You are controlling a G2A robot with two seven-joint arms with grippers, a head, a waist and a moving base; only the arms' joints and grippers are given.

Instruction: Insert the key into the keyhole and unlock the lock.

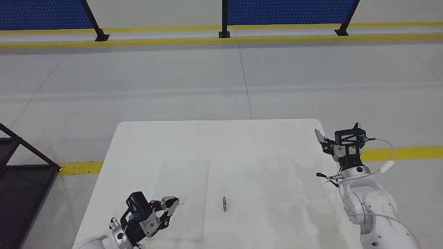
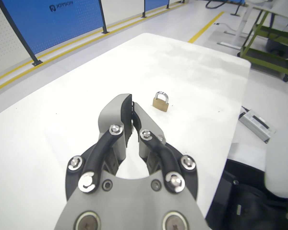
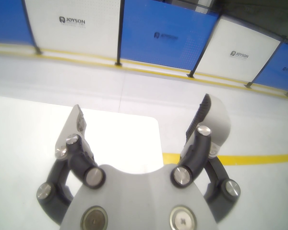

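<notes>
One lock (image 2: pixel 161 104), one key (image 2: pixel 132 121), two grippers (image 2: pixel 132 102) (image 3: pixel 141 106)

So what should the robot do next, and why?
Probably reach the right tool, which is open and off by the edge of the table, over to the padlock and grip it. The padlock stands loose with no keyhole showing. The left tool is shut on a small silvery piece, likely the key, so it seems ready.

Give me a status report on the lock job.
Left gripper shut, small metal piece between pads, likely the key. Right gripper open, empty, at table edge. Padlock on table, shackle closed, untouched. Nothing between it and left gripper.
</notes>
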